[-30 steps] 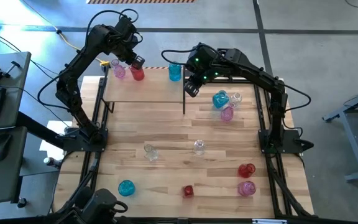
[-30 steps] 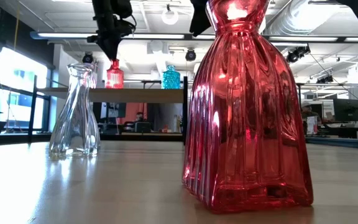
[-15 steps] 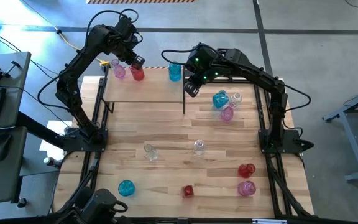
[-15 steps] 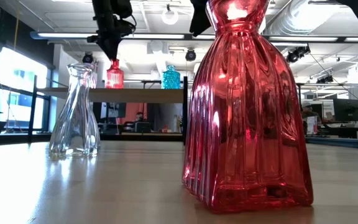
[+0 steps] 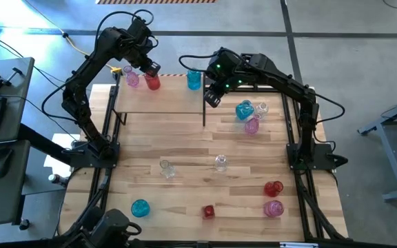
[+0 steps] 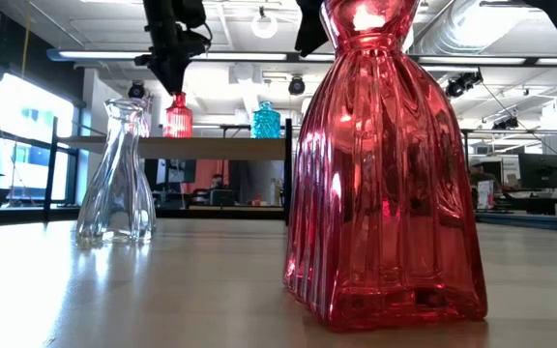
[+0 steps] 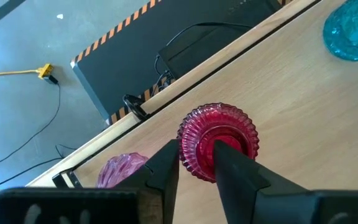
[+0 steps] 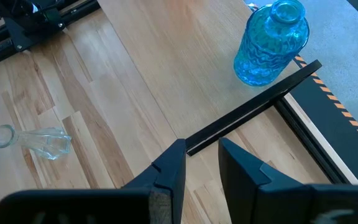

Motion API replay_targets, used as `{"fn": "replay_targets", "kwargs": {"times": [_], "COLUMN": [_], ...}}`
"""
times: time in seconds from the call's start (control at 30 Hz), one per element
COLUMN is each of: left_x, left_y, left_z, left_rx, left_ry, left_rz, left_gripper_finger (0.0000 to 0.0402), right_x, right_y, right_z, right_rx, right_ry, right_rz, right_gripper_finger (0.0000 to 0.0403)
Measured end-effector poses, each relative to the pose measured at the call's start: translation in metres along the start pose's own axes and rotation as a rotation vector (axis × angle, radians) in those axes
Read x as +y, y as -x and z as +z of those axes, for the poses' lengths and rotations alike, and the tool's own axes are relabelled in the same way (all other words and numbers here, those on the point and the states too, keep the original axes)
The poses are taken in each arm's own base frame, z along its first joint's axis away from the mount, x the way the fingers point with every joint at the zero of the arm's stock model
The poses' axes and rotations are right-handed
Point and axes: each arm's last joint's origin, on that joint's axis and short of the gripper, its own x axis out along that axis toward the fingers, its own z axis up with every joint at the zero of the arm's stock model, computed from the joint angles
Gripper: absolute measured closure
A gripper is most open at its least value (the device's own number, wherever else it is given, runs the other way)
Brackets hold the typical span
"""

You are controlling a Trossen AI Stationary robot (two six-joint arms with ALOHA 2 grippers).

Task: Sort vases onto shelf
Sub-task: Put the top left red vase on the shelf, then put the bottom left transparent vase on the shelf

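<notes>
The shelf (image 5: 160,100) stands at the table's far left. On it stand a pink vase (image 5: 132,79), a red vase (image 5: 152,81) and a teal vase (image 5: 194,79). My left gripper (image 5: 150,69) is above the red vase (image 7: 219,142), part open at its mouth. My right gripper (image 5: 212,98) hovers at the shelf's right end, narrowly open and empty (image 8: 202,158); the teal vase (image 8: 271,43) stands beyond it. Several other vases stand or lie on the tabletop. My left gripper has let go of the red vase at the rim of its mouth (image 7: 197,152), coming from above and pointing down. One finger (image 7: 225,152) reaches into the mouth and the other (image 7: 169,158) is outside the rim. The vase stands upright with its base on the shelf (image 6: 179,116).
At the table's right far side stand a teal (image 5: 245,110), clear (image 5: 260,108) and pink vase (image 5: 252,126). Clear vases (image 5: 165,167), (image 5: 220,162) sit mid-table. Along the near edge are teal (image 5: 140,207), red (image 5: 208,211), (image 5: 273,188) and pink (image 5: 274,208) vases.
</notes>
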Motion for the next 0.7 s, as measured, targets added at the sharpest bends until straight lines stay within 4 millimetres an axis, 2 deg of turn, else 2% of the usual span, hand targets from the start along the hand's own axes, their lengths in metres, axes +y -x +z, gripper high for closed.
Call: {"fn": "replay_targets", "kwargs": {"times": [0.23,0.5,0.7], "left_x": [0.0,0.004,0.004], "left_y": [0.003,0.026,0.044], "left_z": [-0.001,-0.008,-0.021], "left_rx": [-0.015,-0.096,-0.105], "left_ry": [0.009,0.021,0.018], "left_rz": [0.0,0.0,-0.032], "left_gripper_finger": [0.0309,0.0309,0.0309], "right_x": [0.0,0.0,0.0], "right_y": [0.0,0.0,0.0], "right_z": [0.0,0.0,0.0], "right_rx": [0.0,0.0,0.0], "right_ry": [0.0,0.0,0.0], "right_rz": [0.0,0.0,0.0], "right_gripper_finger": [0.0327,0.0327,0.0327]}}
